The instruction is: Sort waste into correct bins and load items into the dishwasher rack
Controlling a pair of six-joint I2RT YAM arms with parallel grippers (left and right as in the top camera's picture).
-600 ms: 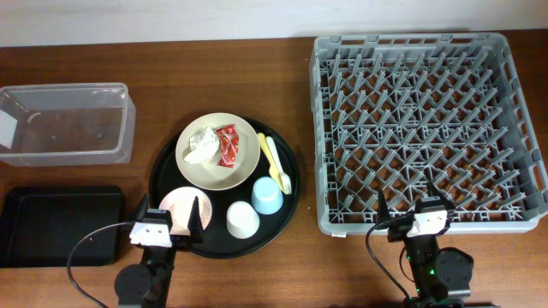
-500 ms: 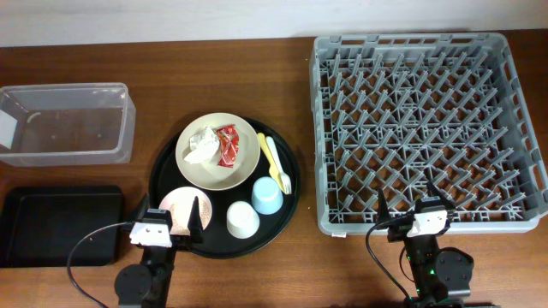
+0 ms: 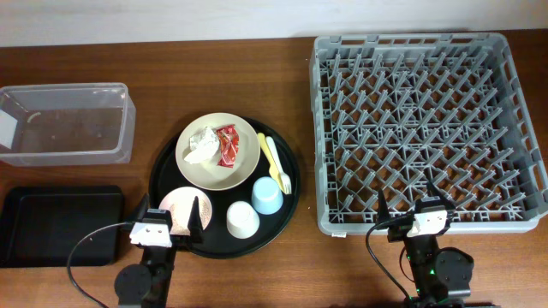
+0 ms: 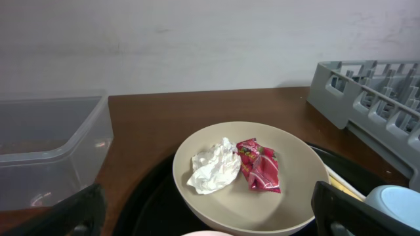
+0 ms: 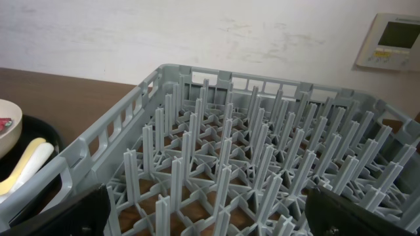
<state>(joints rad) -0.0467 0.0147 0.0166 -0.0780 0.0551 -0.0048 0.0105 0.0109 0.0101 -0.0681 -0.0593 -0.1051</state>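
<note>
Closest in, both arms hover at the front edge of the worktop (image 3: 257,51). The left end effector (image 3: 169,210) has its jaws spread wide and grips nothing, poised at the near rim of the round black tray (image 3: 163,175) right over the pink bowl (image 3: 178,204). The right end effector (image 3: 409,205) is equally wide open and empty, at the near wall of the dishwasher rack (image 3: 321,128). The shallow black tray (image 3: 60,224) lies left of the left arm. Just right of the pink bowl stand the white cup (image 3: 242,219) and the light blue cup (image 3: 267,195). Beyond them the cream bowl-plate (image 3: 195,173) holds the crumpled napkin (image 3: 202,144) and the red wrapper (image 3: 228,145) side by side, with the white fork and yellow spoon (image 3: 274,162) just to its right. Farthest left is the clear box (image 3: 127,128). Nothing looks sorted or loaded yet, so this reads as the opening step. The left arm likely needs to reach forward over the pink bowl, descend into the bowl-plate and pinch one piece of waste without catching the other.
</note>
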